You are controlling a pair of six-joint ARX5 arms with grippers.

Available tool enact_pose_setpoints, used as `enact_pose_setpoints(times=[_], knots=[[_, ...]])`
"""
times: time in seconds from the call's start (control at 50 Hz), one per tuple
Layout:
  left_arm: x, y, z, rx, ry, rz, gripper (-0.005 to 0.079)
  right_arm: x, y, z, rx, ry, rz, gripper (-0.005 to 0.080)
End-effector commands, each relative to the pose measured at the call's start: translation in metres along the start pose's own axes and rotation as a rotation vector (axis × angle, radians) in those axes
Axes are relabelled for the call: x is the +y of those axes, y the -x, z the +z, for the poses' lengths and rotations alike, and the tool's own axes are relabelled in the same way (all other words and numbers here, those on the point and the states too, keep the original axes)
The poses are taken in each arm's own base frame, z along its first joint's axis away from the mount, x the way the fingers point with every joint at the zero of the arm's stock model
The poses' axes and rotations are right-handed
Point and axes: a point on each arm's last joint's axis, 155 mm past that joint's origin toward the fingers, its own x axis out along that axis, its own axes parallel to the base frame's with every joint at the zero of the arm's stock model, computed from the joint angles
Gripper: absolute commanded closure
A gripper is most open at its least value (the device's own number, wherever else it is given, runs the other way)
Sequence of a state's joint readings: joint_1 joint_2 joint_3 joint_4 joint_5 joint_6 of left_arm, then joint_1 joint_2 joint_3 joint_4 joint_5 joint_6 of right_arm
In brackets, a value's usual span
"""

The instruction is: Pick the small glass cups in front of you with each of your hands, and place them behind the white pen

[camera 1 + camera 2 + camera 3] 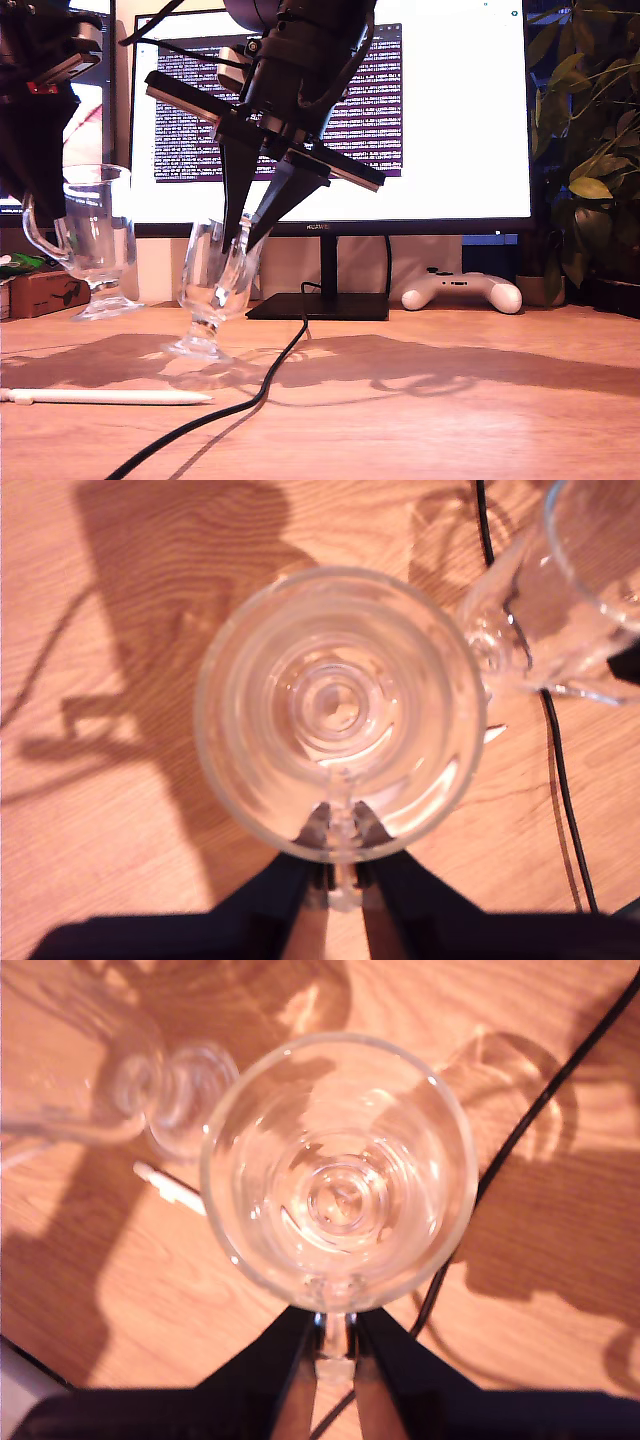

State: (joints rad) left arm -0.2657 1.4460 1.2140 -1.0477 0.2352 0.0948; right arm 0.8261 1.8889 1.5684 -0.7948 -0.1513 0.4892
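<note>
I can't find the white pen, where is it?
The white pen lies flat on the wooden table at the exterior view's lower left, just in front of the middle glass mug, beside the black cable.

White pen (105, 397) runs off the exterior view's left edge; black cable (200, 420) exits its bottom edge; plant (590, 150) cropped right.

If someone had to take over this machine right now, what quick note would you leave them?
My first gripper is shut on the rim of the left glass cup, at the exterior view's left. My second gripper is shut on the tilted glass cup, beside the black cable. The white pen lies nearer the exterior camera than both cups. Done: both gripped. Left: stand them upright behind the pen, then release. Whether their feet touch the table is unclear.
</note>
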Motion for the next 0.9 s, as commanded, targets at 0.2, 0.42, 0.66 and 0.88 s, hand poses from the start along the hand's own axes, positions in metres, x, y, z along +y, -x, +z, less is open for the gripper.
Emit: enact_pose_setpoints(times=[0.2, 0.42, 0.66, 0.88], knots=[[0.0, -0.007, 0.001, 0.021, -0.004, -0.01, 0.0762, 0.008, -0.002, 0.007, -0.019, 0.027, 0.02, 0.0764], [0.001, -0.01, -0.001, 0.035, -0.001, -0.011, 0.0762, 0.009, -0.004, 0.013, -0.042, 0.035, 0.024, 0.0764], [0.001, -0.011, -0.002, 0.037, 0.0, -0.011, 0.0762, 0.009, -0.004, 0.014, -0.048, 0.039, 0.023, 0.0764], [0.001, -0.012, -0.004, 0.042, 0.001, -0.012, 0.0762, 0.007, -0.011, 0.013, -0.039, 0.038, 0.018, 0.0764]])
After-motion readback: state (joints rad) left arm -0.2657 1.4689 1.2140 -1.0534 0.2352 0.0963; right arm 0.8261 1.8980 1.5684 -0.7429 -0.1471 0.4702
